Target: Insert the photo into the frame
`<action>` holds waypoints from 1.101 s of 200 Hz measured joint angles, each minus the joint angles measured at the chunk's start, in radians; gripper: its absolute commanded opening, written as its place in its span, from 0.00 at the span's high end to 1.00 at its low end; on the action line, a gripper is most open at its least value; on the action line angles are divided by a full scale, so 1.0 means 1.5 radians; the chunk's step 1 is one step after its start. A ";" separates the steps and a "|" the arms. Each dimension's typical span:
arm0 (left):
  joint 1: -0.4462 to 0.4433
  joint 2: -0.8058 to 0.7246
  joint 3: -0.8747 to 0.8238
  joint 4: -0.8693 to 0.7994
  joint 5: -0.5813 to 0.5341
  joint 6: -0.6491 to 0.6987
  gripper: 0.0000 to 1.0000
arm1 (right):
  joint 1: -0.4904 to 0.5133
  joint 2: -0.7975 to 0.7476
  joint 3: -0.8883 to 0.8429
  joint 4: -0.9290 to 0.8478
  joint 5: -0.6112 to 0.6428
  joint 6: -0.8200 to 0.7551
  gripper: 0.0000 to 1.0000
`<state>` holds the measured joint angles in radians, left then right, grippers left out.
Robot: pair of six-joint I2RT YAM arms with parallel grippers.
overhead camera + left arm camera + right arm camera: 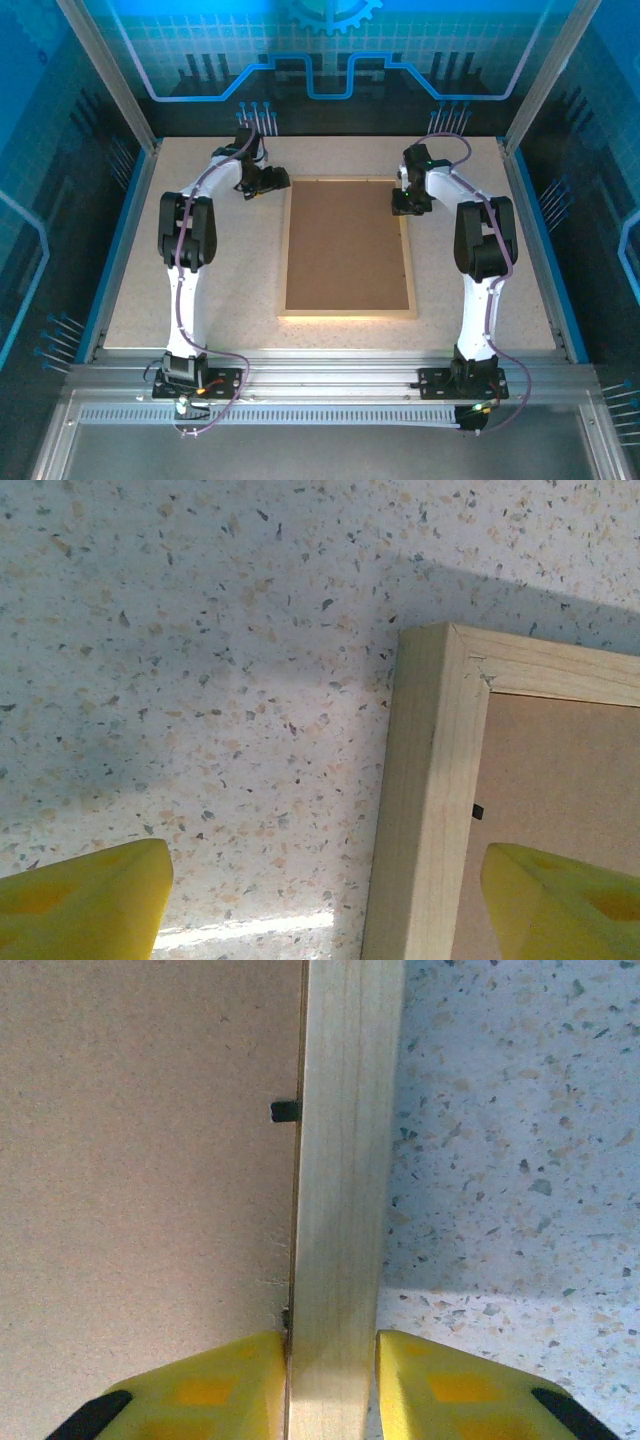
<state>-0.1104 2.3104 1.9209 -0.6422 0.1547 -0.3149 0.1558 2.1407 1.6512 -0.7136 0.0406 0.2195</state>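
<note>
Two frame (347, 313) edges straddled, right jaws pinching one, left jaws open astride corner

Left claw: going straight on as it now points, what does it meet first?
Probably the table outside the frame and the brown board inside it, since the left claw stands open astride the rail. Depth is unclear.
</note>
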 measured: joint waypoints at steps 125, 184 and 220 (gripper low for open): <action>-0.018 0.030 0.001 0.006 -0.007 0.000 0.18 | 0.000 0.001 0.003 -0.002 0.000 0.000 0.68; -0.025 0.058 0.057 -0.043 -0.016 0.001 0.18 | 0.000 0.004 0.007 -0.005 -0.003 -0.002 0.68; -0.029 0.066 0.071 -0.053 -0.019 0.001 0.18 | 0.001 0.009 0.017 -0.014 -0.003 -0.003 0.68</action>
<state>-0.1543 2.4100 2.0274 -0.7216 0.1268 -0.3138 0.1570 2.1548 1.6760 -0.7353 0.0360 0.2150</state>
